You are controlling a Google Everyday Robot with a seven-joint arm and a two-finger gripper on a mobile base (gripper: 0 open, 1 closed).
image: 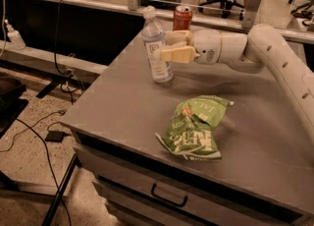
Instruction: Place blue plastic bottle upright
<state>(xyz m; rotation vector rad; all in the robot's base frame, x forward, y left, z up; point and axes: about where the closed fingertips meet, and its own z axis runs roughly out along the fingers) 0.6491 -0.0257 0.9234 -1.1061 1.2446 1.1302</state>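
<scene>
Far left on the worktop [122, 107] is the upright blue plastic bottle [154, 41], our gripper [165, 46] open beside its middle.

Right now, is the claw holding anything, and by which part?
The claw holds nothing, open beside the blue plastic bottle; the bottle stands upright on the table.

Your arm [277, 55]: smooth white tubular shell, small dark dots along it. Wrist [218, 48]: rounded, white, dark circular marking. Gripper [167, 46]: cream-coloured, over the tabletop's [122, 107] far side.
</scene>
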